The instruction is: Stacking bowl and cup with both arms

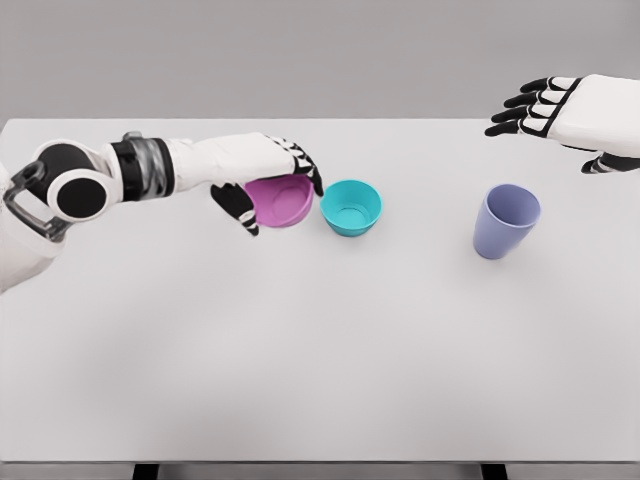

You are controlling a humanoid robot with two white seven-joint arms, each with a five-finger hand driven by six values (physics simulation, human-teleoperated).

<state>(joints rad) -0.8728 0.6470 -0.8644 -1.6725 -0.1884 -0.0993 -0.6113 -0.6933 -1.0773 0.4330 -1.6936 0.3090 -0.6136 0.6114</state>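
Observation:
A magenta bowl [280, 201] is held tilted just above the white table [320, 340], with my left hand [275, 182] shut on it, fingers over its rim and thumb below. Right beside it, almost touching, a teal bowl [351, 207] stands upright on the table. A lavender cup [506, 221] stands upright further right. My right hand [545, 108] hovers open above and behind the cup, fingers spread and pointing left, holding nothing.
The table's far edge [320, 121] runs behind the objects, with a grey wall beyond. The front edge [320, 462] lies along the bottom of the view.

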